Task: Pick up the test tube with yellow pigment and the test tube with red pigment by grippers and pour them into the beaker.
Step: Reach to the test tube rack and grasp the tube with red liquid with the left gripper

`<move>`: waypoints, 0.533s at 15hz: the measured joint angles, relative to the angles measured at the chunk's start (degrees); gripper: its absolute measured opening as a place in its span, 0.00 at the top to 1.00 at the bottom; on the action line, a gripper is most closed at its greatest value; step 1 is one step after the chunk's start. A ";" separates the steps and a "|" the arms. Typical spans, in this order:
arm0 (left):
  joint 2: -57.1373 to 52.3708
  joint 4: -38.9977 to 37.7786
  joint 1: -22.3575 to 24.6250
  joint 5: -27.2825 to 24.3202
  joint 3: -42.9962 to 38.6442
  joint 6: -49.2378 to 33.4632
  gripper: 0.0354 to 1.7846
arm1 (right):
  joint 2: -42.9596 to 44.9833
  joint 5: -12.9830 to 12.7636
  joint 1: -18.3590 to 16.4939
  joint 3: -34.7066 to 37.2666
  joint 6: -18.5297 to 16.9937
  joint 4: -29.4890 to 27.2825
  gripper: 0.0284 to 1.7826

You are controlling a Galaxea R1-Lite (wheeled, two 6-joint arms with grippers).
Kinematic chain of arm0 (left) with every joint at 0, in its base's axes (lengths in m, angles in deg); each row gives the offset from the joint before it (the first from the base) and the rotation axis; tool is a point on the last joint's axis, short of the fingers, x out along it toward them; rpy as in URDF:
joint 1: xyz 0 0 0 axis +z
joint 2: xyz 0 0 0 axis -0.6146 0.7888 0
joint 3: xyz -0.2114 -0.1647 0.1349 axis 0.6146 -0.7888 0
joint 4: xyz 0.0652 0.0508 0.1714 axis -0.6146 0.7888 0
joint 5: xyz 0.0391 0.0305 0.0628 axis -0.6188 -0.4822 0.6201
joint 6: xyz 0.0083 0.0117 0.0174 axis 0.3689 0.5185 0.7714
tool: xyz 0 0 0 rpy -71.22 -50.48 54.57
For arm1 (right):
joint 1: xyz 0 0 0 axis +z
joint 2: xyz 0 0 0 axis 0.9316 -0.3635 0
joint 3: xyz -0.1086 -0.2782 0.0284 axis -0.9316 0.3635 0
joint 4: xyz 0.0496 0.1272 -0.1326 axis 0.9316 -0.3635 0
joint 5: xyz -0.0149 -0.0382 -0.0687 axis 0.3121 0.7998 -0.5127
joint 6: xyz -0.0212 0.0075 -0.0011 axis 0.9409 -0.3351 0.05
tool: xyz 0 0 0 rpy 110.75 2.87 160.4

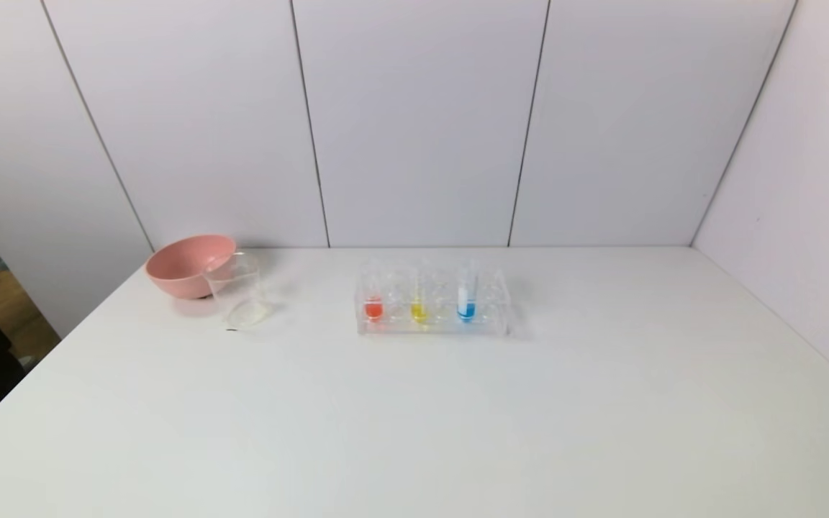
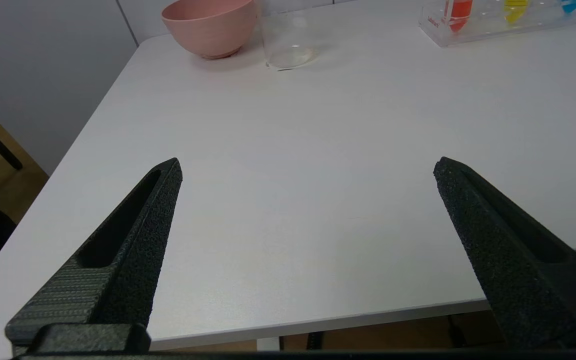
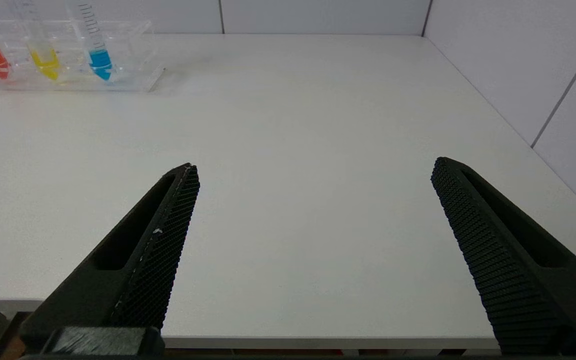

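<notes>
Nearest the wrist cameras, two black claws are seen hanging well above the near edge of the plain white table (image 1: 414, 417). On the left gripper (image 2: 307, 167), the two pointed, rough-textured fingers (image 2: 138, 235) are spread wide, and nothing is held between them. On the right gripper (image 3: 314, 167), the mesh-patterned fingers (image 3: 155, 245) are likewise parted, with only bare tabletop between them. Neither claw is seen in the head view.

Farther back, near the middle of the table, a clear boxy plastic tube rack (image 1: 432, 325) is set with its long side facing the robot. Three slim clear tubes are held upright in it. The test tube with red pigment (image 1: 373, 308) is placed at the rack's left end, the test tube with yellow pigment (image 1: 419, 311) is seated just to its right, and a graduated tube with blue liquid (image 1: 466, 306) is placed right of that one.

To the left of the rack, well apart from it, the small clear straight-walled beaker (image 1: 240, 295) is set upright on the table. A round pink bowl (image 1: 188, 265) is placed just behind and to the left of the beaker; whether the two touch cannot be told.

White panelled walls (image 1: 414, 122) are seen behind the table and along its right side.
</notes>
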 joint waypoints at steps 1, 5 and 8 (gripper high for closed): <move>0.00 0.00 0.00 -0.01 0.00 -0.02 0.01 | 0.00 -0.02 0.00 0.00 0.00 -0.02 0.05; 0.00 0.00 0.00 0.02 0.00 0.02 0.01 | 0.00 0.00 0.00 0.00 0.02 -0.02 0.05; 0.00 0.00 0.00 0.00 0.00 0.00 0.01 | 0.00 0.00 0.00 0.00 0.00 -0.02 0.05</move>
